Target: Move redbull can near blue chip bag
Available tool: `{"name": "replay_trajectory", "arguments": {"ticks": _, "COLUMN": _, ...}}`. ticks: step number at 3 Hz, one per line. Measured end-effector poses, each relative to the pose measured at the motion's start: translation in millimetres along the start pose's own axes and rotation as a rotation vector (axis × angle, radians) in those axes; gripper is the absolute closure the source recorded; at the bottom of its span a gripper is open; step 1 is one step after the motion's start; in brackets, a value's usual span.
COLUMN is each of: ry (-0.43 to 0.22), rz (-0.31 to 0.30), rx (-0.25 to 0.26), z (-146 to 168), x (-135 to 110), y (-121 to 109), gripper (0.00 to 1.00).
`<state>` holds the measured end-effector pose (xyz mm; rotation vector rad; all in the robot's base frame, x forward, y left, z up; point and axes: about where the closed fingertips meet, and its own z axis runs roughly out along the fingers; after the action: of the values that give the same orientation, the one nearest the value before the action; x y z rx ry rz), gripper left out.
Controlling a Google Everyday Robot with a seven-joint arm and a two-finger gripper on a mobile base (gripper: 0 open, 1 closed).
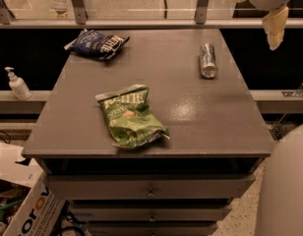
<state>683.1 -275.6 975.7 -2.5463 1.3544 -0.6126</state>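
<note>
The redbull can lies on its side at the far right of the grey table. The blue chip bag lies at the far left corner, well apart from the can. My gripper hangs in the air at the top right, beyond the table's right edge and above and to the right of the can. A pale finger points down. It holds nothing that shows.
A green chip bag lies near the table's middle front. A soap dispenser stands on a ledge at the left. A cardboard box sits on the floor at lower left. Drawers are below the tabletop.
</note>
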Motion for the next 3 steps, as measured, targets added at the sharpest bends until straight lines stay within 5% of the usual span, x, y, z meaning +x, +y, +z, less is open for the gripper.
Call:
{"name": "replay_trajectory", "arguments": {"ticks": 1, "ry": -0.016, "rz": -0.027, "rx": 0.034, "z": 12, "x": -11, "y": 2, "gripper": 0.00}}
{"name": "replay_trajectory", "arguments": {"ticks": 3, "ry": -0.142, "rz": -0.207, "rx": 0.139, "z": 42, "x": -53, "y": 29, "gripper": 0.00}}
